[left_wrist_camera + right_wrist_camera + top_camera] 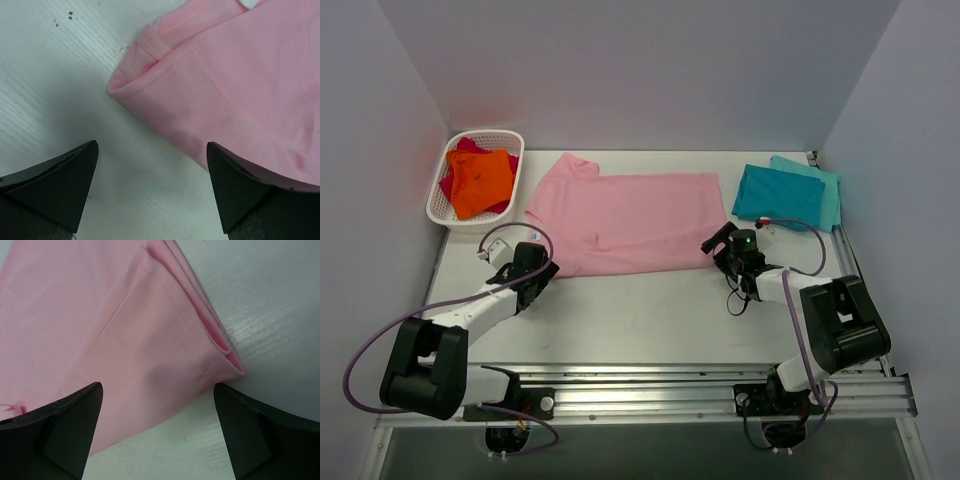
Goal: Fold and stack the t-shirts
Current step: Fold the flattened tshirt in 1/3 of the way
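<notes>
A light pink t-shirt (625, 220) lies folded lengthwise in the middle of the table. My left gripper (542, 272) is open at its near left corner; the left wrist view shows that corner (220, 85) just ahead of the jaws, the right finger (245, 185) at the cloth's edge. My right gripper (723, 243) is open at the near right corner, and the pink corner (150, 340) lies between its fingers in the right wrist view. A folded teal t-shirt (776, 194) lies on a lighter turquoise one (826, 196) at the back right.
A white basket (435, 200) at the back left holds orange (480, 182) and red (466, 146) clothes. Grey walls stand on three sides. A metal rail (650, 395) runs along the near edge.
</notes>
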You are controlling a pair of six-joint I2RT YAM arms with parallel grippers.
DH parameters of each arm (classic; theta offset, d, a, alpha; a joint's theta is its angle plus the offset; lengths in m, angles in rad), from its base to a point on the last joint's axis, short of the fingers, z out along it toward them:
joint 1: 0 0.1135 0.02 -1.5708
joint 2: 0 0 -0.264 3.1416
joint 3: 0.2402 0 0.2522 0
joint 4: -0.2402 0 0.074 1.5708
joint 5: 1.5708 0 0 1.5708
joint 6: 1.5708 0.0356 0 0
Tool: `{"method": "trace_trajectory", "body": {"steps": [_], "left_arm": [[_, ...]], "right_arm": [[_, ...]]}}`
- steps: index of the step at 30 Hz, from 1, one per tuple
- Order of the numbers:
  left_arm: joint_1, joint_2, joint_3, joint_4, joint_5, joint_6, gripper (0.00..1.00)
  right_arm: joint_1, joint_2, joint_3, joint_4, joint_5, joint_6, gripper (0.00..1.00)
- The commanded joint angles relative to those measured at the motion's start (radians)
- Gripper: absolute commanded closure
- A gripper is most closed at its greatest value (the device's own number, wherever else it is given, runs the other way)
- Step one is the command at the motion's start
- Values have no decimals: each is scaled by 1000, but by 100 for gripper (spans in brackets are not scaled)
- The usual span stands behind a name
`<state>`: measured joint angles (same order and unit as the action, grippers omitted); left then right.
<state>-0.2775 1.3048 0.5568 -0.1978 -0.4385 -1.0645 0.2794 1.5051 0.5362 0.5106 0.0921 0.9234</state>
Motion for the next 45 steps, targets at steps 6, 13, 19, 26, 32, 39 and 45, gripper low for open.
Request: {"method": "trace_trajectory", "body": {"steps": [6, 13, 19, 26, 32, 39, 45], "left_arm": [[49, 82, 6, 129, 61, 27, 24], [87, 108, -5, 167, 98, 37, 73], [87, 99, -5, 152, 110, 47, 96], [81, -4, -66, 140, 147, 46, 98], [55, -120, -104, 66, 164, 31, 98], [35, -271, -136, -43, 207, 20, 70], [12, -419, -133, -158, 280, 18, 15]], "right_arm": [[-26, 34, -19, -106, 3, 5, 71], [-49, 23, -4, -150, 24, -20, 100], [-62, -52, -42, -201, 54, -17, 100], [-65, -273, -64, -352, 106, -28, 100], [-66, -423, -79, -478, 132, -35, 100], [-68, -474, -127, -527, 100, -29, 100], [-68, -548, -136, -612, 92, -35, 9]]}}
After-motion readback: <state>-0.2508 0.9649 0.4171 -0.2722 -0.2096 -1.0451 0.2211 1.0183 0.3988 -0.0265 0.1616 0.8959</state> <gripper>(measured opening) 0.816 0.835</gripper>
